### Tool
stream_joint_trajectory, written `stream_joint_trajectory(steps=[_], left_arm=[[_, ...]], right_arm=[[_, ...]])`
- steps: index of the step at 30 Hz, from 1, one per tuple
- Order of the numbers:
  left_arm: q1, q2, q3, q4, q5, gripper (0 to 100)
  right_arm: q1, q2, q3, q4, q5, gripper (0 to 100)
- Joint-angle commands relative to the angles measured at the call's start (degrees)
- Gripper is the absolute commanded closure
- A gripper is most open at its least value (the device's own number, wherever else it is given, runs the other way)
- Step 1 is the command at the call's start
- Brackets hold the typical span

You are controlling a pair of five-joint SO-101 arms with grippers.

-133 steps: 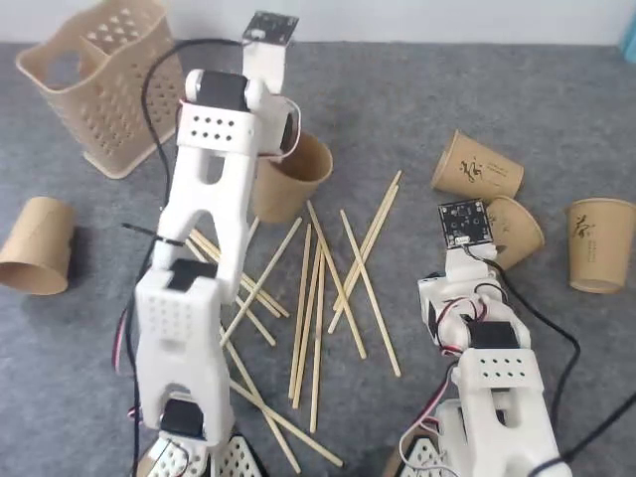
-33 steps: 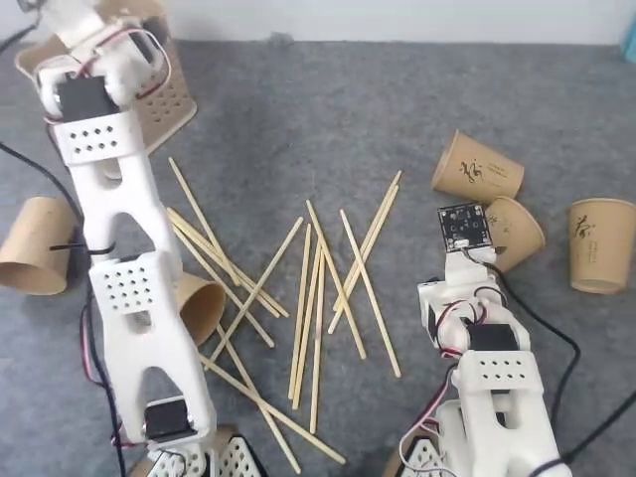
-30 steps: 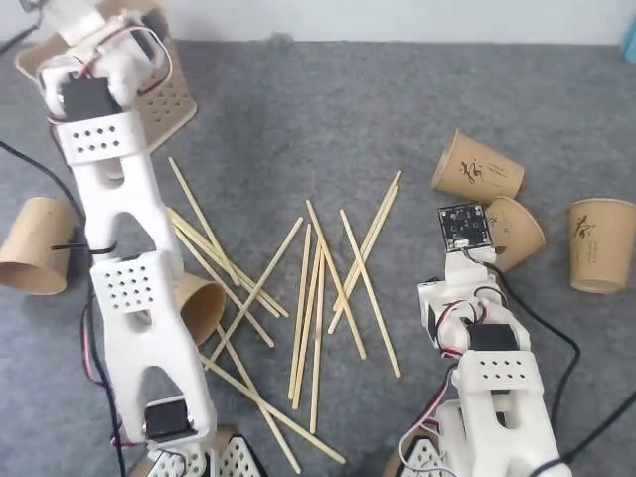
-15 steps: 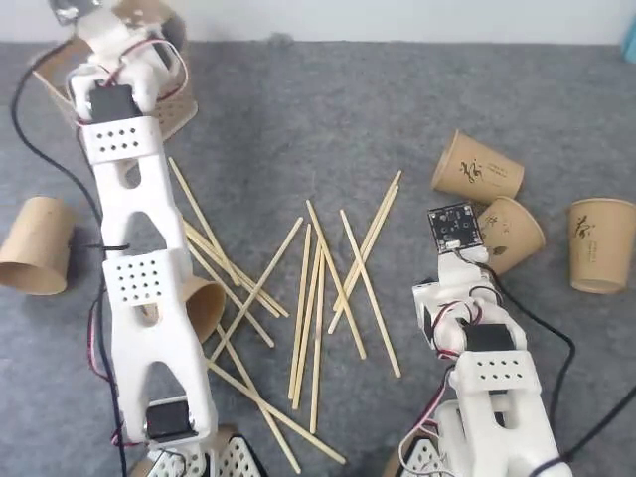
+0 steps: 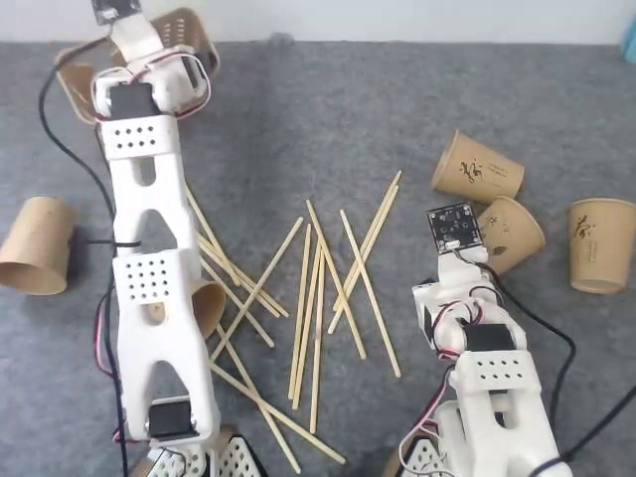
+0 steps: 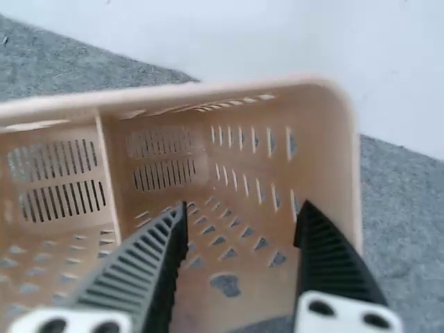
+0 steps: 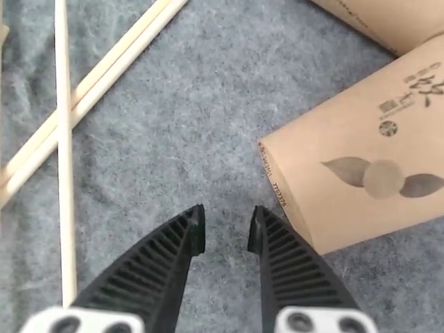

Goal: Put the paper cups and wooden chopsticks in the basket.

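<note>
The tan slotted basket [image 5: 189, 32] is at the table's back left, partly hidden under my left arm. My left gripper [image 6: 239, 222] is open and empty, and faces into the basket's inside wall [image 6: 229, 118]. Several wooden chopsticks [image 5: 318, 288] lie scattered in the middle. One paper cup [image 5: 40, 245] lies at the far left, and another cup [image 5: 207, 306] lies beside the left arm. Three more cups [image 5: 475, 167] [image 5: 517, 231] [image 5: 599, 243] are on the right. My right gripper [image 7: 225, 225] hangs just above the mat, open by a narrow gap and empty, next to a cup on its side [image 7: 361, 180].
Grey mat [image 5: 328, 109] covers the table, with a white wall along the back edge. Crossed chopsticks [image 7: 62, 139] lie close to the right gripper. A second cup [image 7: 388, 21] lies beyond the near one. The right arm's base [image 5: 497, 397] stands at the front right.
The left arm swung from the middle, where a cup sat at its gripper, to the basket at the back left. That cup is gone from the middle. The basket shifted right. The right wrist nudged left.
</note>
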Motion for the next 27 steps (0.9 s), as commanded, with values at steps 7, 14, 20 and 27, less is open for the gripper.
stream_joint_trajectory(steps=[7,14,20,27], left_arm=[[-5.98,-9.58,-0.13,-0.18,3.78,75],[-6.68,-10.02,-0.13,-1.49,4.48,74],[-7.47,-9.85,-2.42,-4.31,4.48,74],[-9.14,-9.49,4.62,-13.54,4.04,74]], right_arm=[[-0.57,-1.19,-0.44,-1.10,0.79,88.3],[-0.57,-1.19,-0.44,-1.10,0.79,88.3],[-0.57,-1.19,-0.44,-1.10,0.79,88.3],[-0.57,-1.19,-0.44,-1.10,0.79,88.3]])
